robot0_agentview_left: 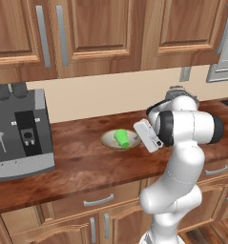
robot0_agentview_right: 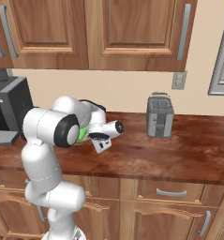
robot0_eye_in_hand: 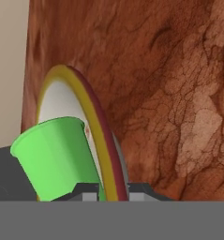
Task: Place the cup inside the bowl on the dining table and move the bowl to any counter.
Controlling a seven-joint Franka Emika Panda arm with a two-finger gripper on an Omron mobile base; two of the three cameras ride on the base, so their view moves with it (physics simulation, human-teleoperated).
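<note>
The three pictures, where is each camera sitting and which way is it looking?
Left base view: behind the arm on its left, facing the counter and coffee machine; the white arm rises at lower right.
Right base view: behind on its right, facing the toaster; the arm rises at lower left.
Hand view: on the hand, looking along the gripper pinching the bowl's rim.
All three share the green cup in the bowl.

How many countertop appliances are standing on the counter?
2. A coffee machine stands at the left end of the counter; a toaster stands further right, against the wall. Others may lie outside the views.
</note>
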